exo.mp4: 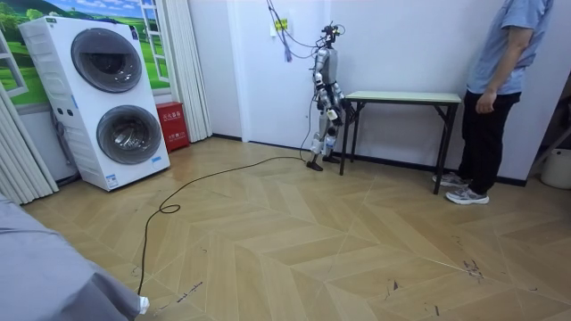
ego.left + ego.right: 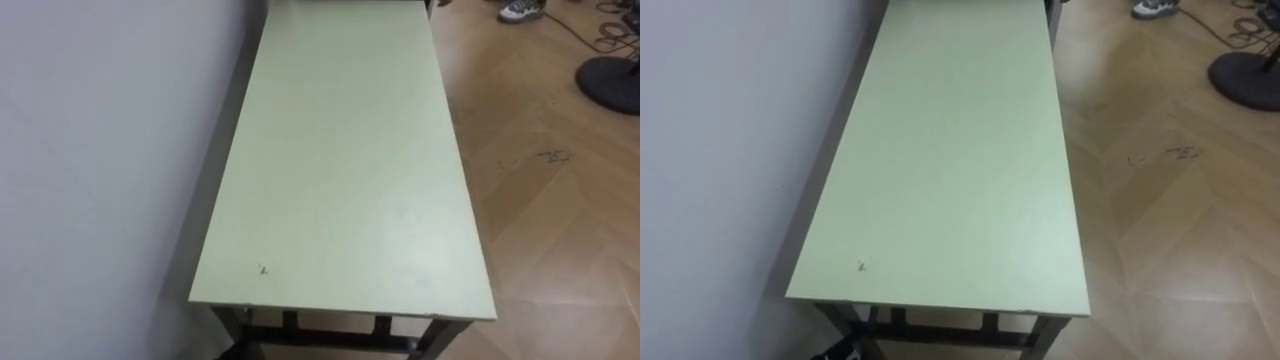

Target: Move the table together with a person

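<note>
washer-dryer stack room view's left | red box beside it | white curtain | round black base

A long pale green rectangular worktop on a dark metal frame is seen running from near to far, just beside a white wall at left. A light herringbone wooden floor is seen at right.

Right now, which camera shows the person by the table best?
The room view. There the person stands at the far end of the table from the robot, seen nearly whole, from the shoulders down. The eye views catch one shoe at the top edge, past the table.
</note>
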